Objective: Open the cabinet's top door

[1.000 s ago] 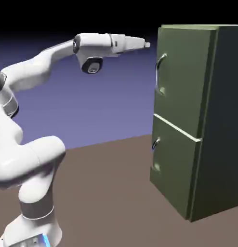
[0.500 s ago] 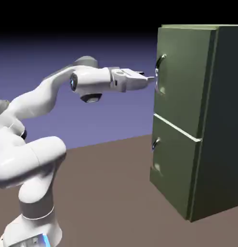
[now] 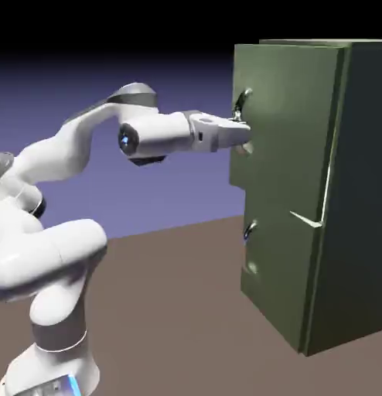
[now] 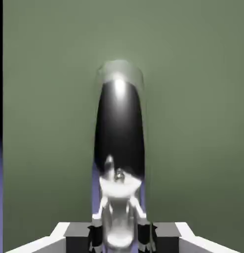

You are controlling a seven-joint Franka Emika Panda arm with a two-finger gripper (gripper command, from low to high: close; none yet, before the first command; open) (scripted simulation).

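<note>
The tall olive-green cabinet [image 3: 358, 193] stands at the exterior view's right. Its top door [image 3: 291, 116] is swung out a little, its free edge standing proud of the panel below. My gripper [image 3: 244, 138] reaches level from the left and is shut on the top door's curved grey handle [image 3: 240, 100], low on its bow. In the hand view the handle [image 4: 119, 123] runs up from between my fingertips [image 4: 97, 233], large and glossy, with the door panel [image 4: 198, 99] filling the picture behind it. The gripper [image 4: 120, 236] pinches it at the bottom edge.
Below, the lower door [image 3: 275, 278] is closed, with a short small handle [image 3: 249, 230]. The brown floor [image 3: 171, 309] stretches between the robot's base and the cabinet. My arm spans the upper left at handle height.
The hand came down and forward to the handle, then the jaws went from open to shut on it. The top door's free edge has moved leftward, out from the cabinet.
</note>
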